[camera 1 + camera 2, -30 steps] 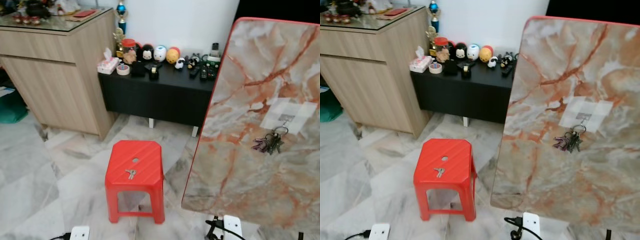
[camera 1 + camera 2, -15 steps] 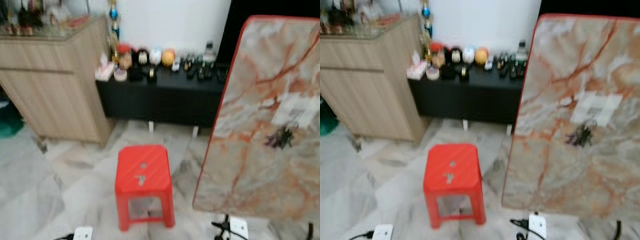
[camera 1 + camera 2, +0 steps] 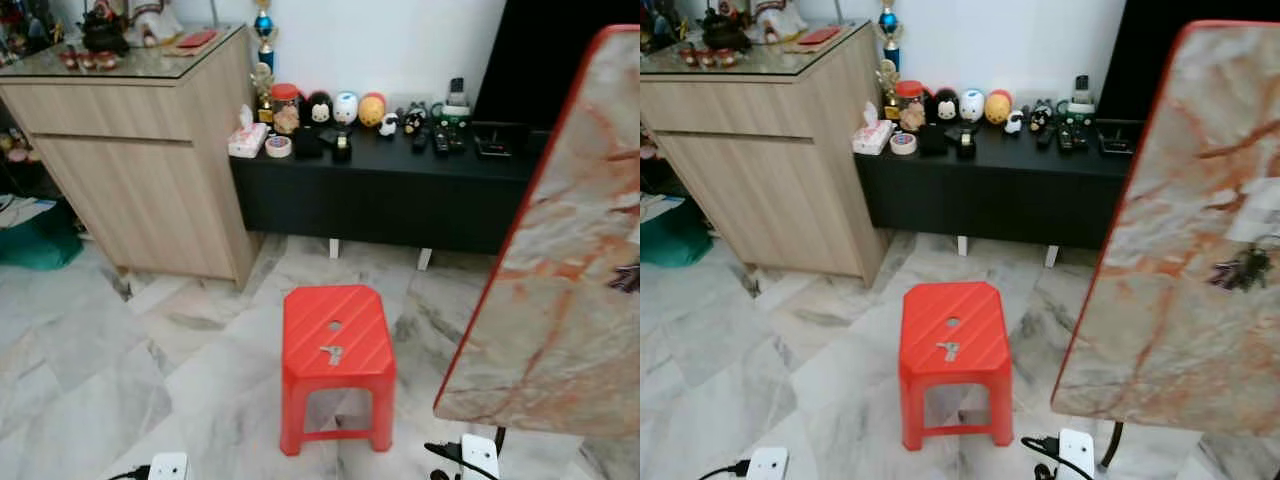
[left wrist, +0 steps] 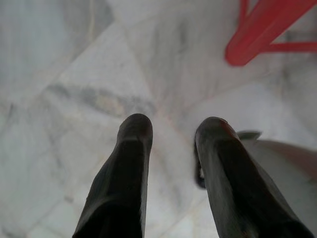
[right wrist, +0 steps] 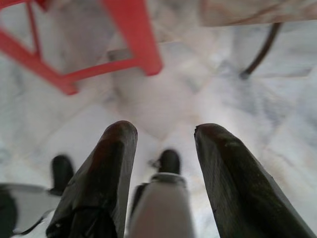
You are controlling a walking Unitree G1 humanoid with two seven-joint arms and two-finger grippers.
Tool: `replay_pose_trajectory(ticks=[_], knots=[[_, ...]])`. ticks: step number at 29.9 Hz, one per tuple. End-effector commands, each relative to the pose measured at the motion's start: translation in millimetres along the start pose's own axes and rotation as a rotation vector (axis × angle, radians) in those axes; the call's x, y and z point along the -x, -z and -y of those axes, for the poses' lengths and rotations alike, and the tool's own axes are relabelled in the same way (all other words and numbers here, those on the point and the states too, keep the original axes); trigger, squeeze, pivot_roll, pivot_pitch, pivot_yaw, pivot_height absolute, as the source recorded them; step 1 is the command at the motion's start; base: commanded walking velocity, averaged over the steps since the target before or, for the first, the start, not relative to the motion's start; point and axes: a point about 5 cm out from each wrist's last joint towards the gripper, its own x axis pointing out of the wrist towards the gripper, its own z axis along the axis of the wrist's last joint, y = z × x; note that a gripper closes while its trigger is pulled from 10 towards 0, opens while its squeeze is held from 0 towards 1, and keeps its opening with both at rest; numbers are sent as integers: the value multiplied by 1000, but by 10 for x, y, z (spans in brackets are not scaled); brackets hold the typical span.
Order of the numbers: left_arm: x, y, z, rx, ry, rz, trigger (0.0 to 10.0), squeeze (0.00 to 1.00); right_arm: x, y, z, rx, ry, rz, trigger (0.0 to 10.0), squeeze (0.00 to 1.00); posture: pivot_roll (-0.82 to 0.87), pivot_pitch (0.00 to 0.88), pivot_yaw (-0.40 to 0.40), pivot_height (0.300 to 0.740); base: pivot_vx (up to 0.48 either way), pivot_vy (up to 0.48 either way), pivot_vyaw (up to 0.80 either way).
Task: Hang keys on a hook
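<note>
Marble floor point(image 3: 90, 350), red stool point(image 3: 336, 350) at centre.
Keys point(image 3: 331, 352) lie on it — marbled board point(image 3: 1200, 260) stands right; left gripper point(image 4: 171, 134) and right gripper point(image 5: 163, 136) parted, empty.

Red stool point(image 3: 335, 350) (keys point(image 3: 331, 353) on top).

Stool mid-floor, board to its right, furniture behind

A key point(image 3: 948, 349) lies on the stool point(image 3: 953, 345); a key bunch point(image 3: 1240, 270) hangs on the board point(image 3: 1180, 250) at right; the cabinet point(image 3: 770, 150) stands far left, beside the low bench point(image 3: 990, 190).

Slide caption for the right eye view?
Small metal key lying on a red plastic stool beside a marble-patterned board.
</note>
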Motion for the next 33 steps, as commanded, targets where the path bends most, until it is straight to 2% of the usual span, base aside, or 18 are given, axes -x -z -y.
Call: replay_pose_trajectory(ticks=[1,15,33], knots=[[15,59,-19,0,-7,-24,10000,0,-4,-37,-5,4,-6,14,10000,0,81,0,-18,740,0,390,0],[18,67,-14,5,-11,-22,10000,0,-8,-68,-23,9,-20,28,10000,0,80,0,-20,740,0,386,0],[14,48,-16,-2,-7,-13,10000,0,-11,-86,-34,5,-24,35,10000,0,82,0,-19,740,0,0,0]])
